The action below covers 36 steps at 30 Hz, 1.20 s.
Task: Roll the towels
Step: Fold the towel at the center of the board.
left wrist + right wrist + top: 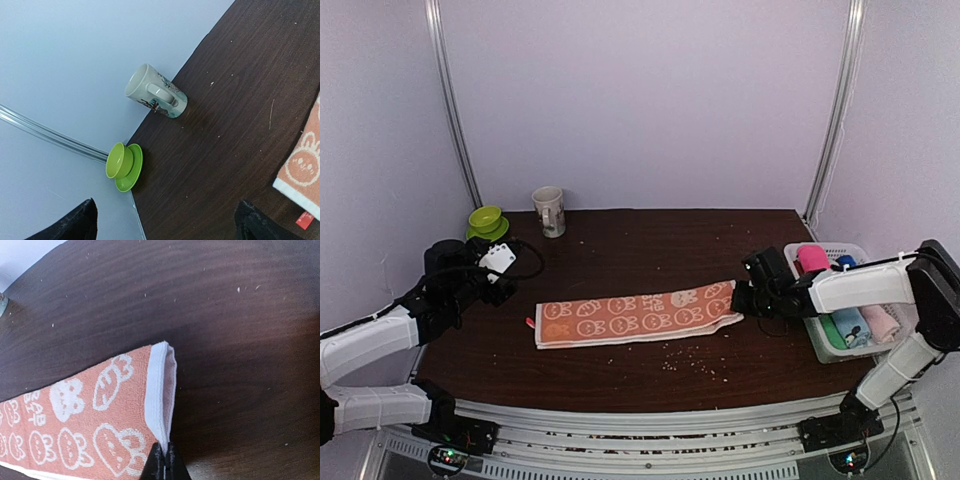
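An orange-peach towel (635, 318) with white bunny prints lies flat as a long folded strip across the middle of the dark table (650, 250). My right gripper (740, 299) is at its right end, shut on the white-hemmed edge. In the right wrist view the towel (85, 410) spreads to the left and the gripper (164, 460) pinches the hem, lifting the edge a little. A hot pink towel (811, 259) sits rolled in the basket. My left gripper (500, 275) hovers open at the table's left side; the towel's corner (302, 165) shows at the right of its view.
A white basket (840, 345) at the right edge holds pink, pale pink, blue and green rolls. A printed mug (550, 211) and a green cup on a saucer (487, 221) stand at the back left. Crumbs dot the table near the front.
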Motion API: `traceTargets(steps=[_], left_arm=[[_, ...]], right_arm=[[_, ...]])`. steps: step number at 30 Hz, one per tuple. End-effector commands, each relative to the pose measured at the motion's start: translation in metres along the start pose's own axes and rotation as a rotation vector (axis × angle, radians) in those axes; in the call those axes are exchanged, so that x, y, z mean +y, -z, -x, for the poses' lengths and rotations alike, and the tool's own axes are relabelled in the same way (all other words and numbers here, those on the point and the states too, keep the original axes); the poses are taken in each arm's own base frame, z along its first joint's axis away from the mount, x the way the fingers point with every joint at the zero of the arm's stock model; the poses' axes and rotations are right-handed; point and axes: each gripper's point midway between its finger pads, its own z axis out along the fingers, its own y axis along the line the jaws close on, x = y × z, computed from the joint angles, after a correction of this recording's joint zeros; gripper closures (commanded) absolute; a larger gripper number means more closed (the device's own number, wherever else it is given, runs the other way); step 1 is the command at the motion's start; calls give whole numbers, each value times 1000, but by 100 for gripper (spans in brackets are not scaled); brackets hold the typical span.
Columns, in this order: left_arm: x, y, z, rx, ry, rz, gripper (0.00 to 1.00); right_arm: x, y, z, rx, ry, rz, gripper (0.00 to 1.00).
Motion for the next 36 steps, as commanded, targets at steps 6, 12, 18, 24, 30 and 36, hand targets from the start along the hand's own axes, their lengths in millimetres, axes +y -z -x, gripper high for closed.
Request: traceTargets(steps=[6, 12, 18, 24, 30, 36], left_arm=[[0, 1, 2, -21, -3, 2, 2], [-2, 1, 2, -22, -2, -5, 2], [-4, -1, -1, -11, -6, -11, 2], [-6, -3, -4, -2, -10, -8, 2], [-6, -3, -6, 1, -13, -5, 2], [-7, -4, -7, 4, -14, -7, 2]], right_arm=[[-8, 60, 75, -176, 82, -56, 100], [42, 61, 73, -130, 157, 87, 100], [118, 46, 48, -73, 254, 196, 100], [199, 45, 34, -56, 338, 303, 100], [256, 40, 7, -23, 406, 380, 100], [290, 30, -25, 29, 464, 433, 100]])
